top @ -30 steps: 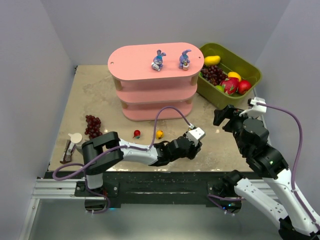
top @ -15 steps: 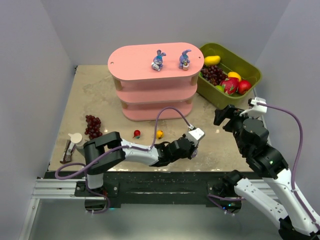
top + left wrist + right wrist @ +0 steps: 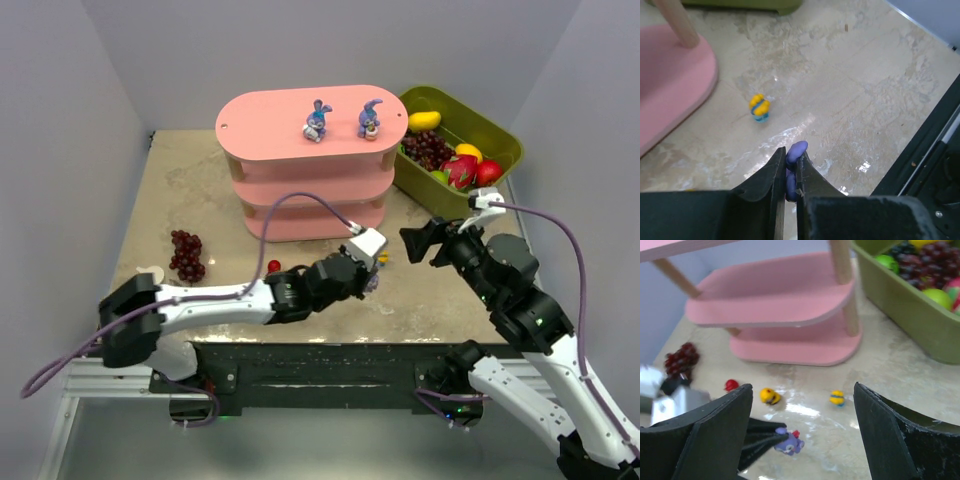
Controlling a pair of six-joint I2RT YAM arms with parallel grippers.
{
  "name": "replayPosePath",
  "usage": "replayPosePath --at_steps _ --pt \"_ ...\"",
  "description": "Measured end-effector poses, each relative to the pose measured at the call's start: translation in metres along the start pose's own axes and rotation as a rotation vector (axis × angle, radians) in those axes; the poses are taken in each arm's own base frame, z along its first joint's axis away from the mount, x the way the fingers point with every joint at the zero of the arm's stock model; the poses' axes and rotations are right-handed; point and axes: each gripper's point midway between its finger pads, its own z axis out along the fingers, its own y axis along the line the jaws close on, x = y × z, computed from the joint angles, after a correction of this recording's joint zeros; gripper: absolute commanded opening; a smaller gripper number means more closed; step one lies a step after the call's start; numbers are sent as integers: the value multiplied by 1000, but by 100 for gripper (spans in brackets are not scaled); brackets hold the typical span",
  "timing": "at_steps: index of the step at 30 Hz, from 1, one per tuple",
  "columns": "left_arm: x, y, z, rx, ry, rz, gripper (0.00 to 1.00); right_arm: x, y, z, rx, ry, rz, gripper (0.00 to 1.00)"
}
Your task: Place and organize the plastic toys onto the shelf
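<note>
My left gripper (image 3: 371,281) is shut on a purple-blue bunny toy (image 3: 796,150), held well above the table in front of the pink shelf (image 3: 300,110); the right wrist view shows the same bunny (image 3: 791,442) pinched at its ears. Two more purple bunnies (image 3: 318,120) (image 3: 369,118) stand on the shelf's top board. On the table lie a yellow-and-blue toy (image 3: 759,107) (image 3: 837,398), a yellow-orange toy (image 3: 769,396) and a red toy (image 3: 273,266) (image 3: 731,385). My right gripper (image 3: 418,243) (image 3: 802,388) hangs open over the table, right of the left gripper, empty.
An olive-green bin (image 3: 500,140) of fake fruit stands right of the shelf. A dark red grape bunch (image 3: 186,254) lies at the left of the table. The table's black front edge (image 3: 920,150) runs close to the left gripper.
The left gripper closed on the purple bunny and carried it up and left, toward the shelf, the whole arm swinging. The right gripper has shifted left toward the table's middle, still open.
</note>
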Motion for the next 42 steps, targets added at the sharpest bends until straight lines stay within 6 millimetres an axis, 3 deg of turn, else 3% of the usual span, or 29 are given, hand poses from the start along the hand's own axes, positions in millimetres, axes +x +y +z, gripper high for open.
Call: replayPosePath --at_steps 4,8,13,15,22,27,36,42 --pt "-53 32 -40 -20 -78 -57 0 4 41 6 -220 32 -25 77" --pt "-86 65 -78 -61 -118 -90 0 11 72 7 -403 45 -43 79" --pt "-102 72 -109 -57 -96 -87 0 16 104 0 -588 44 -62 85" --pt "-108 73 -120 -53 -92 -86 0 15 119 -4 -656 35 -82 93" --pt "-132 78 -156 -49 -117 -95 0 58 180 -12 -834 137 -210 98" --pt "-134 76 -166 -26 -109 -98 0 75 190 2 -800 148 -274 93" --pt "-121 71 -168 2 -51 -103 0 49 201 12 -749 0 -287 88" --pt "-124 68 -170 14 -52 -113 0 70 210 26 -729 38 -327 79"
